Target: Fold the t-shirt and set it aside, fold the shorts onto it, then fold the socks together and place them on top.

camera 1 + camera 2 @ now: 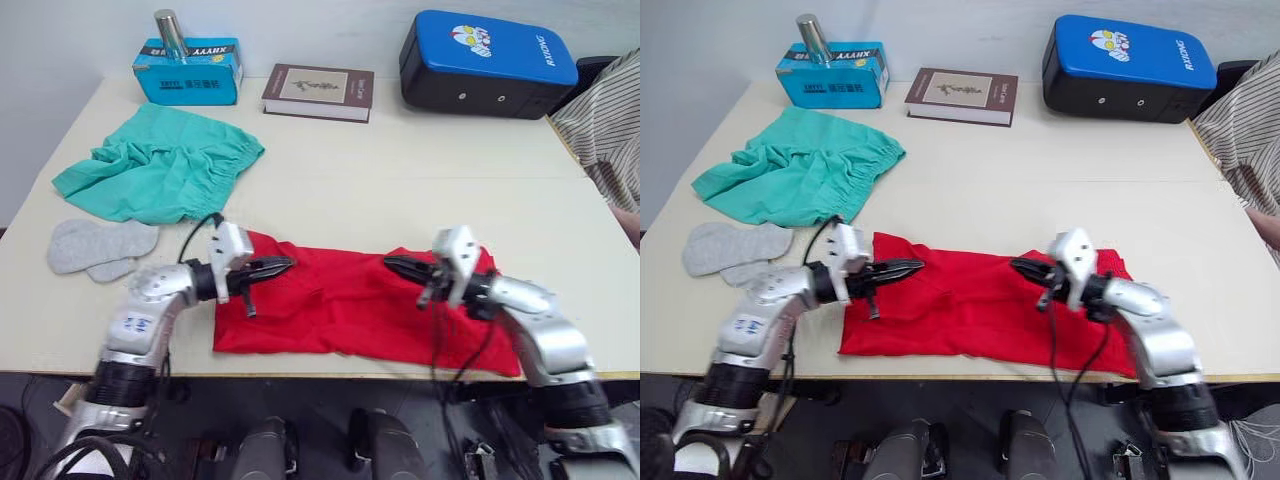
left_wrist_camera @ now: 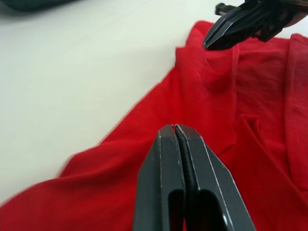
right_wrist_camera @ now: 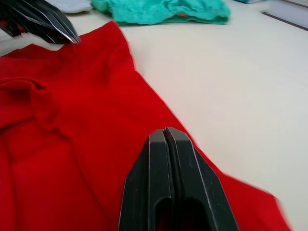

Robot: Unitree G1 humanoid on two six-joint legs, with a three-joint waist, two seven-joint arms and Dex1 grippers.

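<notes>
Table (image 1: 400, 190) layout, near edge to far edge.
T-shirt (image 1: 350, 305) at the near edge, centre; left gripper (image 1: 285, 265) and right gripper (image 1: 392, 263) over it, tips facing. Socks (image 1: 100, 248) to its left, overlapping; shorts (image 1: 160, 165) behind them. Along the far edge, left to right: box (image 1: 190, 72) with a can (image 1: 170, 35) on it, book (image 1: 318, 91), case (image 1: 485, 62).
</notes>
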